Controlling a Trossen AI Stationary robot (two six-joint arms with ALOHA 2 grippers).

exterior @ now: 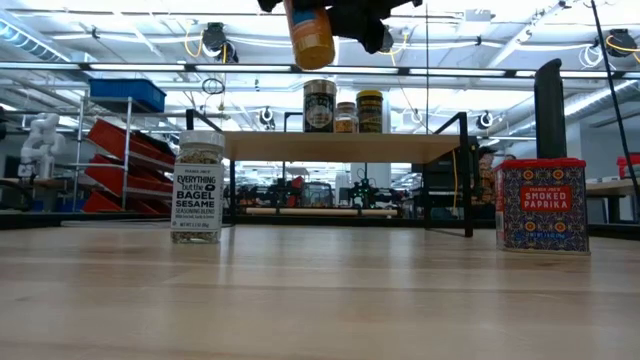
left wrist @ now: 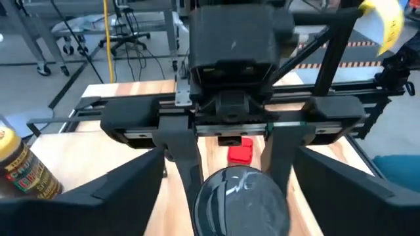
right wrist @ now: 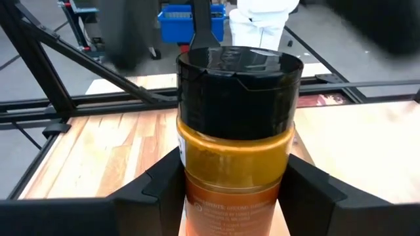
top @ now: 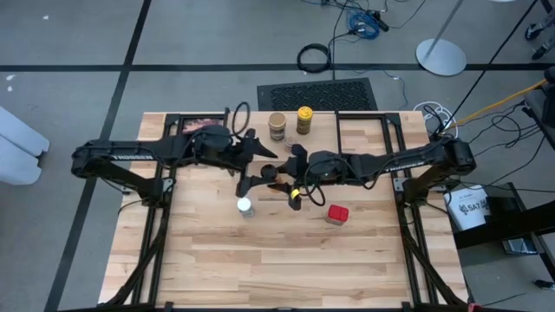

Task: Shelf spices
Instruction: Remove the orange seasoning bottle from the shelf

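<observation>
Right pincer (right wrist: 230, 190) grips orange jar (right wrist: 233, 151) mid-air; left pincer (left wrist: 230, 164) open around lid. Withdraw left straight back, then carry jar level to shelf (exterior: 340, 146), beside other jars.

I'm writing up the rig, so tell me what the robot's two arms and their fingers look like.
Both arms are matte black with slim jointed links. The left arm and right arm carry pale lettering on their long links, too small to read. Each ends in a boxy black wrist block with two flat, angular black fingers. A yellow marking sits near the right arm's wrist.
</observation>
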